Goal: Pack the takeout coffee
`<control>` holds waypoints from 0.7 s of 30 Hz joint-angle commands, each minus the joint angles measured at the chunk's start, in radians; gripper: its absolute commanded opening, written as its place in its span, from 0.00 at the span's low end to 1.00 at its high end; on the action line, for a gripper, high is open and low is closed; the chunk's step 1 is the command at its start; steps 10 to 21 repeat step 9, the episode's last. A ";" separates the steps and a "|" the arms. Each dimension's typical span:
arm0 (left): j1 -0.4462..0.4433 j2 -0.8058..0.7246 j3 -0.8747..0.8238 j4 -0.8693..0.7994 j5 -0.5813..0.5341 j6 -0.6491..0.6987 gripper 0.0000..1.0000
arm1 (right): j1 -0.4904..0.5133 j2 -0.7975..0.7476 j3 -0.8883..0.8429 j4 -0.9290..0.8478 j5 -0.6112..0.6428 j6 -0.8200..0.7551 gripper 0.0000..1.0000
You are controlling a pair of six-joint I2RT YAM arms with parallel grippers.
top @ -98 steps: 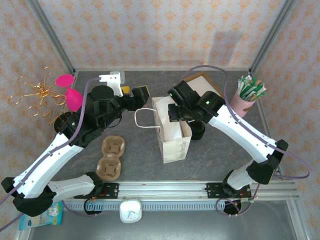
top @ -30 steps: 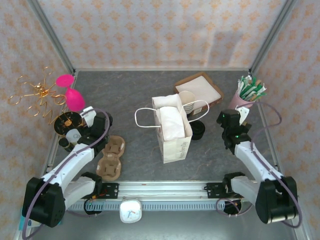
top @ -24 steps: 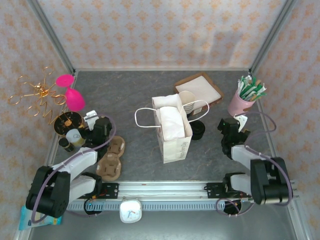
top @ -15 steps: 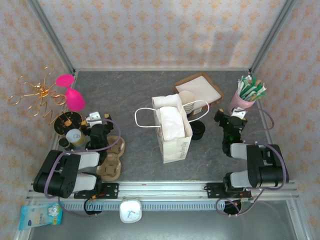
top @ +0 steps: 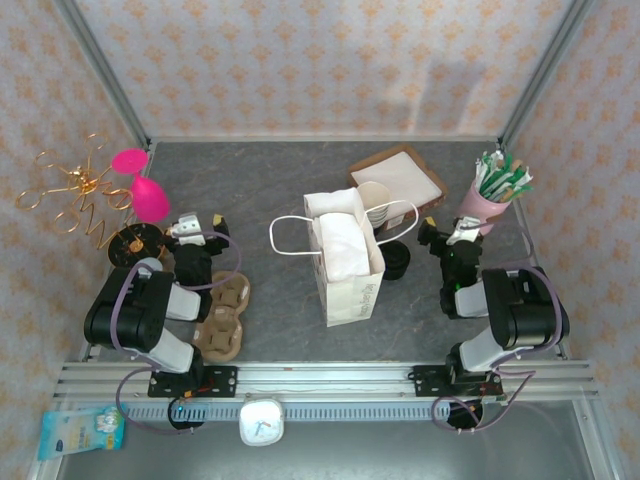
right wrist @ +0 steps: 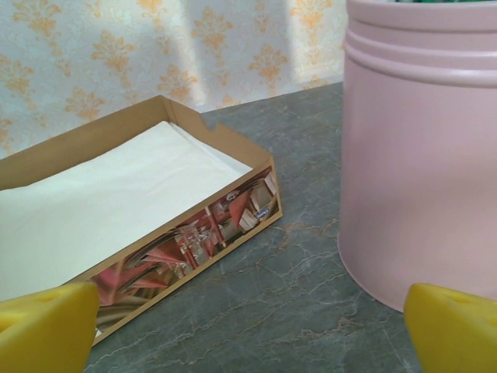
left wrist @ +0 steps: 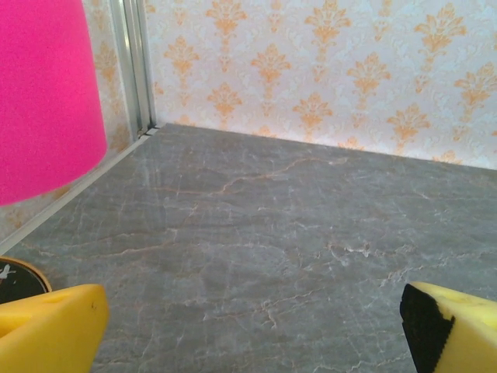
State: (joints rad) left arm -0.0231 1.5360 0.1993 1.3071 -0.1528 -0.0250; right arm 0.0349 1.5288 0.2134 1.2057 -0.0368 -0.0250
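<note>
A stack of black lids stands just to the right of the single white paper bag (top: 345, 270), between the bag and my right claw (top: 445, 236), and my left claw (top: 198, 230) is well left of the bag, both arms folded low, both claws opened wide.

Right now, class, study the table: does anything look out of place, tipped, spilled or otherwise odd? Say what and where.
Nothing is spilled or tipped. No oddity: black lids and empty cups stand on the table beside the white paper bag, outside it, while the left pincer and right pincer are open, away from it.
</note>
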 commanded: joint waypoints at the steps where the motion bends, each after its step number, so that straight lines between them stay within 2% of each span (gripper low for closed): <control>1: 0.012 0.001 0.009 0.030 0.016 -0.007 1.00 | 0.002 -0.006 0.016 0.036 0.039 -0.018 1.00; 21: 0.012 0.001 0.011 0.025 0.024 -0.004 1.00 | -0.004 -0.009 0.017 0.028 0.028 -0.017 1.00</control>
